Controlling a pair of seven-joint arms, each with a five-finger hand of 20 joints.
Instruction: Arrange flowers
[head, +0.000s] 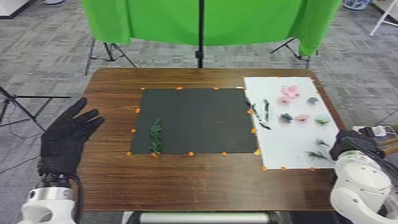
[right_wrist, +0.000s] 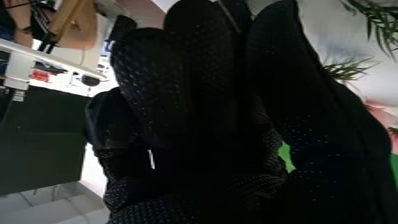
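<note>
Right hand in black fabric glove (head: 353, 140), with spiky dark-green sprigs (head: 318, 155) close on its left.
Sprigs: on the near right part of the white rectangular sheet (head: 289, 135), beside the hand; the nearest one lies slantwise, long axis mostly left to right, its far end the left one. Which end is the stem, cannot tell. Right hand: closed, fingers curled, a sprig in its grasp. Left hand in matching glove (head: 69, 131): loosely spread, at the table's left edge, well apart from the sprigs. Leafy green stem (head: 155, 136): on the left part of the black square sheet (head: 197, 120), long axis near to far. Judged next: the right hand carries its sprig left to the black sheet, then must turn it to match that stem.
</note>
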